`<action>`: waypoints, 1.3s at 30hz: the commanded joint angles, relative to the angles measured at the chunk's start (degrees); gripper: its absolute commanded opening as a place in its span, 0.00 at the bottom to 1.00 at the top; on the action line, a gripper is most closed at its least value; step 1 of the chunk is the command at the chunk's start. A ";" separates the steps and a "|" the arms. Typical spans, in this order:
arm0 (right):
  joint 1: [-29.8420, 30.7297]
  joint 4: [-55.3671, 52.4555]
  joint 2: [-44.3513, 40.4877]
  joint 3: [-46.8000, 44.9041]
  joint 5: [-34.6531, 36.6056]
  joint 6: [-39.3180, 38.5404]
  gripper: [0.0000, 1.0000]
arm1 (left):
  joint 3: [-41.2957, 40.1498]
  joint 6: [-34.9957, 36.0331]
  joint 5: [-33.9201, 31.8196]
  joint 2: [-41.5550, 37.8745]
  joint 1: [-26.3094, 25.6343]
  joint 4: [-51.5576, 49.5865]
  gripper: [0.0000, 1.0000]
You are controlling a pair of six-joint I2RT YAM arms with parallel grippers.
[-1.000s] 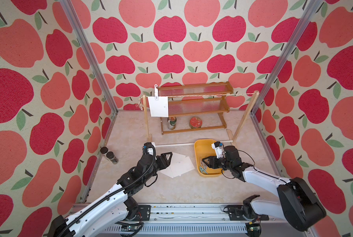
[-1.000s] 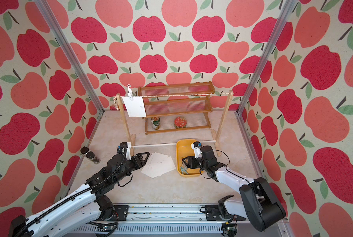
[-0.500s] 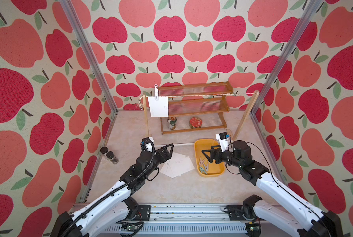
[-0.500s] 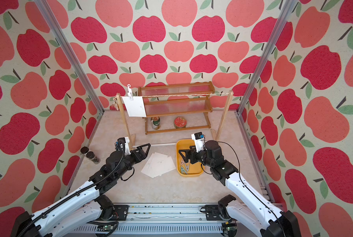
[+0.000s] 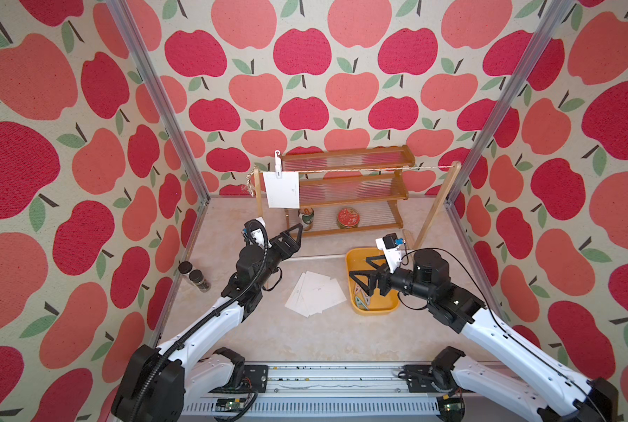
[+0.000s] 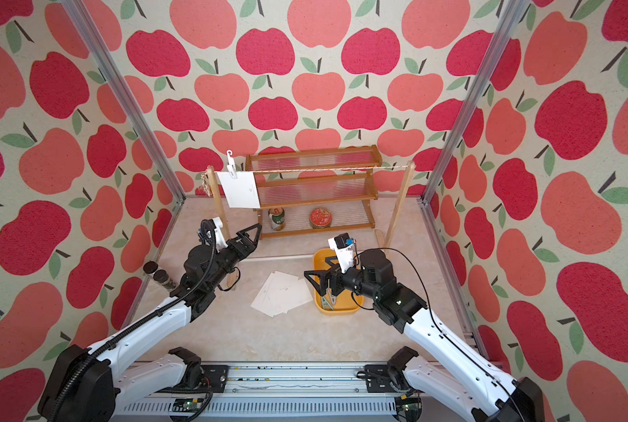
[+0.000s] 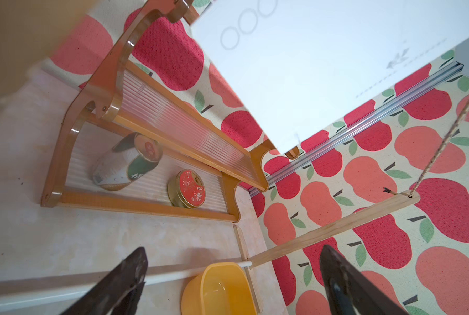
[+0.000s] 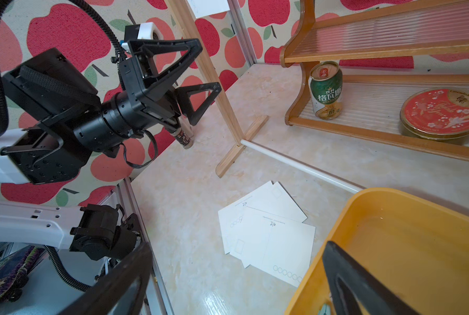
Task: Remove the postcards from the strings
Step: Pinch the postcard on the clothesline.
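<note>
— Plain white rectangular paper postcard (image 5: pixel 281 190)?
— Hangs from thin beige twine string (image 5: pixel 360 170), above the left tool (image 5: pixel 295 239). Left tool and right tool (image 5: pixel 359 265) gape, empty. Likely light, floppy; pinch its lower corner.

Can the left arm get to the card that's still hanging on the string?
Probably yes. The left gripper is open and points forward toward the hanging postcard, with nothing between them. The wooden post stands just beside that path.
</note>
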 commanded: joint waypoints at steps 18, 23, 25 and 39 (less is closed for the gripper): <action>0.87 2.22 1.62 -0.18 -0.17 -1.33 0.99 | -1.11 1.87 2.63 -7.89 8.15 2.97 0.99; 0.82 2.02 1.27 0.16 0.05 -1.39 0.99 | 0.33 -0.56 6.11 -1.33 8.34 9.94 0.99; 0.81 1.64 0.93 0.49 0.03 -1.55 0.99 | 0.65 -1.98 6.39 1.97 8.33 13.27 0.99; 0.82 0.44 -0.35 1.03 0.25 -1.70 0.99 | 4.15 -5.15 9.91 17.85 7.58 38.86 1.00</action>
